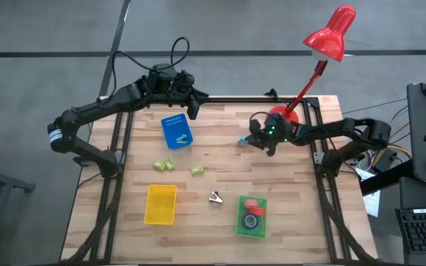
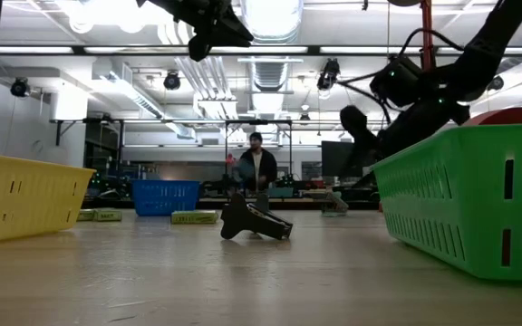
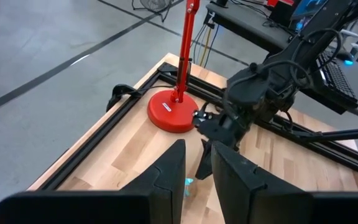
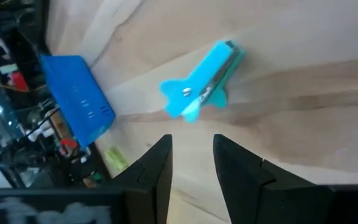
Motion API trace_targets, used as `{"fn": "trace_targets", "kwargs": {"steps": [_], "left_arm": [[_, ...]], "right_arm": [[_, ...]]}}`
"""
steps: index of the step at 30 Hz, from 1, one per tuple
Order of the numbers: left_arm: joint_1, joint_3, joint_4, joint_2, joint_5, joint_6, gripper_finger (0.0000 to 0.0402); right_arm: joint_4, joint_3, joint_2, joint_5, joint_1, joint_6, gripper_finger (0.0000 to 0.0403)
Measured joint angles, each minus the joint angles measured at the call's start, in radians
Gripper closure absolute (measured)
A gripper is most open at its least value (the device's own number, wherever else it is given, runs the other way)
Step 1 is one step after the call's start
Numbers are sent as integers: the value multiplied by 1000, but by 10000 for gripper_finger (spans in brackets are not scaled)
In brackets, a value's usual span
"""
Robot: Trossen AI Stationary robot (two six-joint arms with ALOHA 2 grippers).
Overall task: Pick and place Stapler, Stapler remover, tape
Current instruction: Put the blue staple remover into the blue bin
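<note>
A light blue stapler lies flat on the wooden table, just beyond my right gripper. That gripper is open, slants down close to the stapler and has nothing between its fingers. My left gripper hangs high over the far edge by the blue tray, open by a narrow gap and empty. Three yellow-green boxes lie mid-table. The dark staple remover rests near the front. A red tape and a blue tape lie in the green tray.
The red lamp's round base stands at the far right, right behind my right gripper, and its arm leans out over the table's far edge. A yellow tray sits front left. The blue tray holds a small pale item. A person stands in the room behind.
</note>
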Motion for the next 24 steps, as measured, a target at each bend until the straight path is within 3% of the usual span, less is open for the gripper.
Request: {"fn": "trace_targets", "kwargs": {"steps": [8, 24], "left_arm": [[0, 0, 0, 0, 0, 4, 321], [0, 0, -26, 0, 0, 6, 321]], "right_arm": [[193, 3, 132, -21, 13, 77, 304], [182, -15, 121, -14, 10, 64, 316]]}}
